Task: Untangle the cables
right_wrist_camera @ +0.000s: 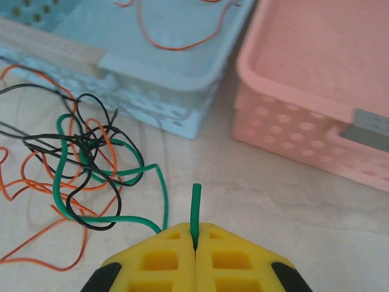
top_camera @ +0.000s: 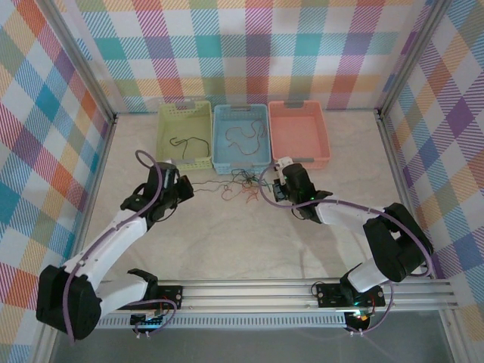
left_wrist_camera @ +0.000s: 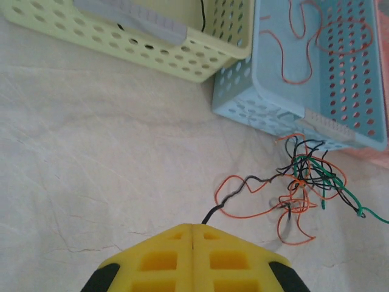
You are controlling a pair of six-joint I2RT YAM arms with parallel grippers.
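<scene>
Left claw (left_wrist_camera: 193,226): pads pressed together with no gap, pinching the end of a black cable (left_wrist_camera: 243,185) that comes out at the seam and runs up and right into the knot.
Right claw (right_wrist_camera: 196,226): pads closed tight on a green cable (right_wrist_camera: 196,204); a short stub stands up from the seam, and the rest curves out from the pads' left side towards the knot.
Cables (top_camera: 243,185): a loose knot of black, orange and green wires lying on the tabletop (top_camera: 227,242), just in front of the blue basket (top_camera: 240,110), between the two claws.
Knot, left wrist view: orange loops spread on all sides, black and green strands crossing in the middle (left_wrist_camera: 304,176), a green end trailing off to the right.
Knot, right wrist view: green and black loops wound through each other (right_wrist_camera: 79,152), thin orange loops lying under and to the left.
Green basket (top_camera: 162,136): far left of the row, with one dark wire (top_camera: 189,144) inside.
Blue basket, inside: an orange wire (left_wrist_camera: 304,55) curled on the floor.
Pink basket (top_camera: 325,140): right of the blue one, touching it.
Claw positions: left claw (top_camera: 185,187) left of the knot, right claw (top_camera: 278,189) just right of it, both raised well above the tabletop.
</scene>
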